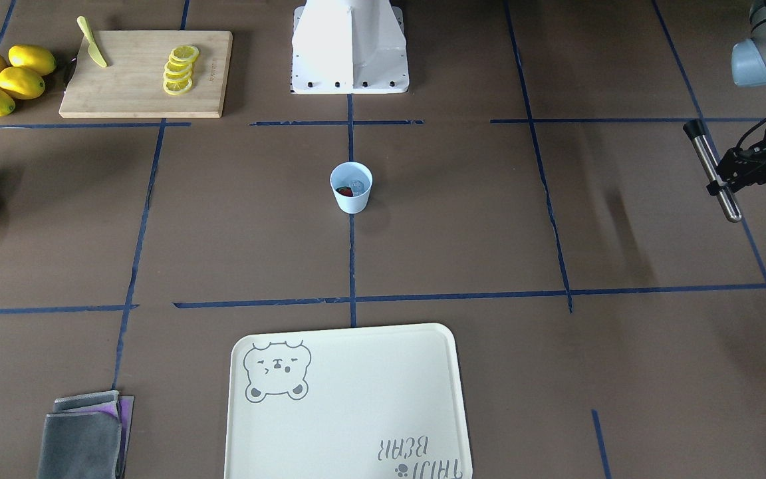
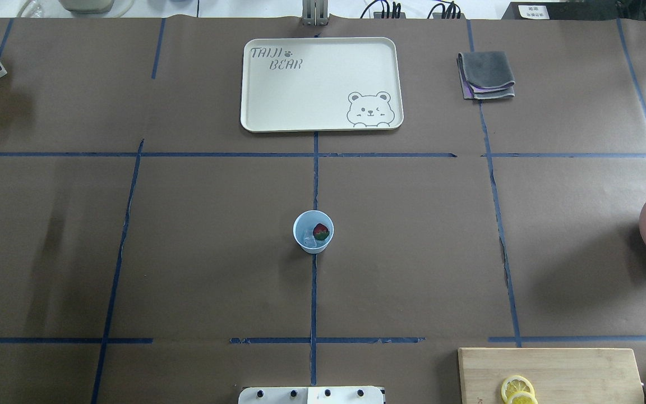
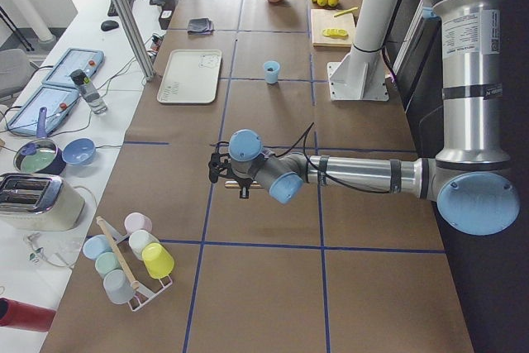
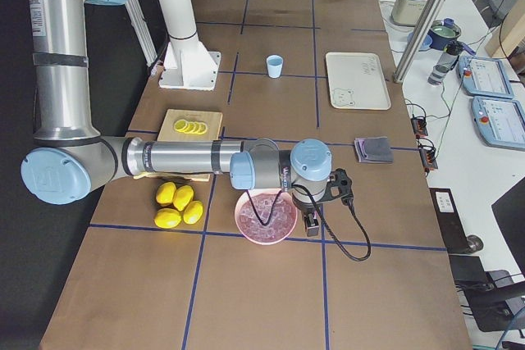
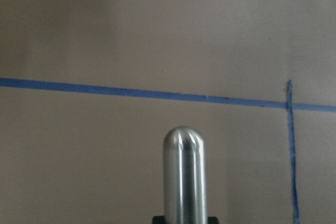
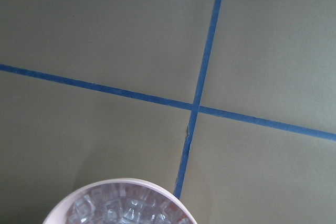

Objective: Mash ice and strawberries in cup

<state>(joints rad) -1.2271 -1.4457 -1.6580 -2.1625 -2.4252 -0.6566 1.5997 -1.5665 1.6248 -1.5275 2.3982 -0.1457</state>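
The pale blue cup [image 1: 351, 188] [image 2: 313, 232] stands upright at the table's centre. Inside it lie one red strawberry [image 2: 321, 231] [image 1: 344, 191] and a clear ice cube [image 2: 309, 241] [image 1: 357, 186]. Far off to the robot's left, my left gripper [image 1: 721, 181] is shut on a steel muddler rod [image 1: 712, 169], raised above the table; the rod's rounded tip [image 5: 184, 177] shows in the left wrist view. My right gripper [image 4: 313, 219] hovers beside a pink bowl [image 4: 246, 223] of ice cubes; it is open.
A cream bear tray [image 2: 255, 84] and a folded grey cloth [image 2: 485, 76] lie at the far side. A cutting board [image 1: 130, 93] carries lemon slices [image 1: 180, 70] and a yellow knife [image 1: 92, 43], with whole lemons [image 1: 7, 78] beside it. The white robot base [image 1: 350, 46] stands behind the cup.
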